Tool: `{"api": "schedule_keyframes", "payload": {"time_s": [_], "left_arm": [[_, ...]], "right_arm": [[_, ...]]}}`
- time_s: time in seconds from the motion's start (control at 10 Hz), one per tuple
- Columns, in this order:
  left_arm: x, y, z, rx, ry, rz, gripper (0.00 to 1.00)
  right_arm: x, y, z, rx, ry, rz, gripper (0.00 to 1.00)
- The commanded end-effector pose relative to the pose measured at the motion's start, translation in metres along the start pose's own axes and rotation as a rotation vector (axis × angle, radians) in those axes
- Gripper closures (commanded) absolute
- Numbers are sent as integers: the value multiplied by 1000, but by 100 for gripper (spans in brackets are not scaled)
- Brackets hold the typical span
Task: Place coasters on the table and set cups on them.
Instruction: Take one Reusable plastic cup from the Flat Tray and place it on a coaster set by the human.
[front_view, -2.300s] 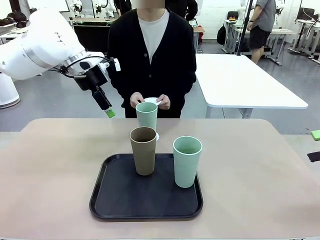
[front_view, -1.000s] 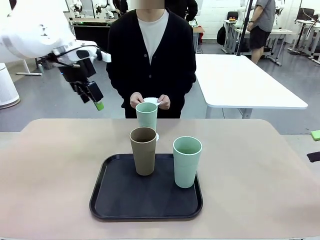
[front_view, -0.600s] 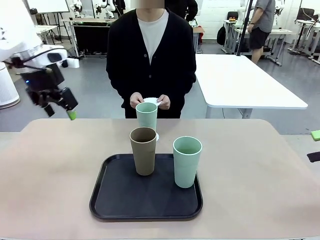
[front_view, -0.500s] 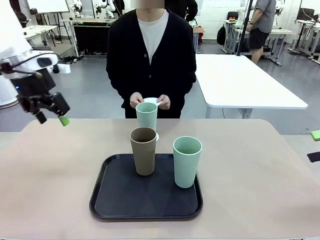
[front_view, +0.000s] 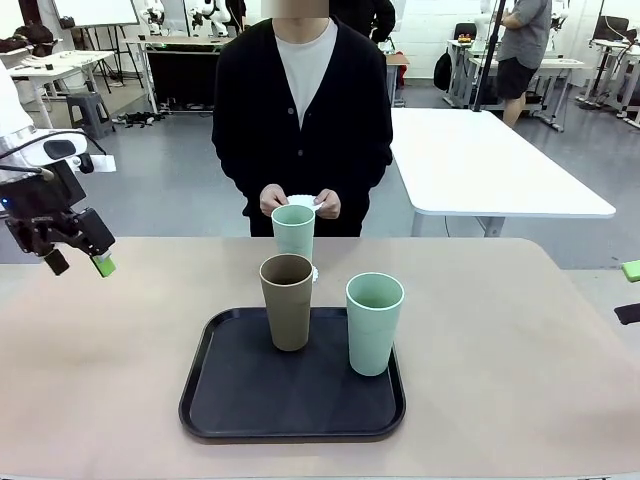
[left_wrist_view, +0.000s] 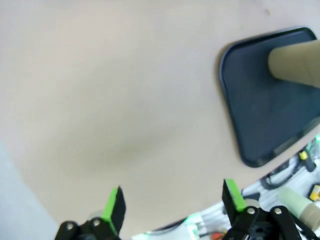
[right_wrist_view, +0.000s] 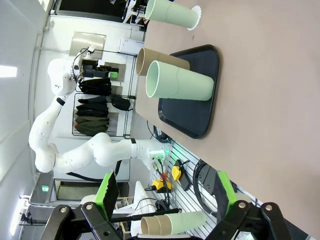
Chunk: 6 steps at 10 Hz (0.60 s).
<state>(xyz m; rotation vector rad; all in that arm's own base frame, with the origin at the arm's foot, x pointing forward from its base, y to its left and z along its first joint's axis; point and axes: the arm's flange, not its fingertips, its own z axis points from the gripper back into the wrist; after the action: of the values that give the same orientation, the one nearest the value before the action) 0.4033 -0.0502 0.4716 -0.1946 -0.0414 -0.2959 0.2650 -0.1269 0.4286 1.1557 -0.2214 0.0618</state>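
A beige worktop (front_view: 500, 380) is shown from the robot's side, and a person is stood at its far edge. A black tray (front_view: 240, 400) is placed at the middle of the near edge. Two cups are carried upright on the tray: a brown cup (front_view: 287, 301) at the middle of its far side and a near mint cup (front_view: 374, 322) to the right of it, the two apart. A far mint cup (front_view: 293, 231) is stood upright on the worktop beyond the tray, midway along the far edge, and is set on a coaster (front_view: 315, 272) whose scalloped rim is seen at its base. More white coasters (front_view: 305, 203) are held between the person's hands just behind that cup. The left gripper (front_view: 80, 265) is hung above the worktop's left edge, its fingers spread wide and nothing held. In the right wrist view the right gripper (right_wrist_view: 165, 190) is likewise spread and empty.
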Motion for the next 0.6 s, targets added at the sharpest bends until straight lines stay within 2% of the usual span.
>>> {"api": "schedule_keyframes", "payload": {"time_s": [0.0,0.1,0.2,0.5], "left_arm": [[-1,1,-2,-1,4,1,0],[-3,17,6,-291,-87,-97,0],[-13,32,16,-467,-163,-131,0],[-53,82,45,-760,-353,-151,0]], "right_arm": [[0,0,-1,12,-3,6,0],[0,0,-1,12,-3,6,0],[0,0,-1,12,-3,6,0],[0,0,-1,12,-3,6,0]]}}
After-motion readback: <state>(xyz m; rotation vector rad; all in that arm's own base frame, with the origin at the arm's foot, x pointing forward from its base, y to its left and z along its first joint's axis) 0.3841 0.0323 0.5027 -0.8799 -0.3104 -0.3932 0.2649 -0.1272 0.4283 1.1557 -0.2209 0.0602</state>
